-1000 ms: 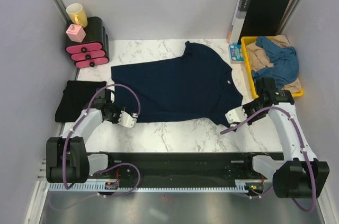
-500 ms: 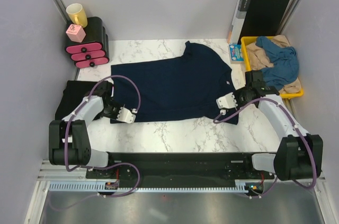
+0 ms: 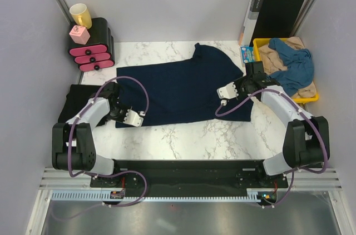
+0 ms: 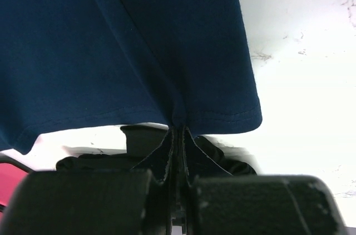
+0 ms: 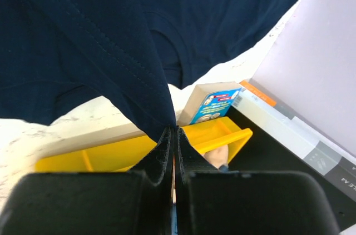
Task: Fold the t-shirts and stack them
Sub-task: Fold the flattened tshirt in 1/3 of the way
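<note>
Lying spread across the middle of the marble table point(image 3: 183, 135), the big navy t-shirt point(image 3: 178, 85) is taking up most of the surface, with one sleeve poking toward the back wall. The left gripper point(image 3: 134, 118) is pinching the shirt's near left corner, jaws clamped tight on the stitched hem (the left wrist view is showing that edge bunching right into the closed tips). On the other side, the right gripper point(image 3: 225, 91) is squeezing a fold of the same navy shirt at its right end, jaws pressed together on it, and the cloth is draping away from the tips in the right wrist view.

A black t-shirt point(image 3: 75, 101) is sitting folded at the table's left edge, just beside the left arm. At far right, a yellow tray point(image 3: 310, 99) is holding a medium-blue shirt point(image 3: 295, 65) heaped on a beige one point(image 3: 275, 57), with a small printed box point(image 3: 248, 54) just beside it. A black orange-edged folder point(image 3: 275, 15) is leaning on the back wall behind the tray. At far left, pink drawers point(image 3: 92, 49) are carrying a yellow mug point(image 3: 80, 14) and a pink cube point(image 3: 79, 35).
</note>
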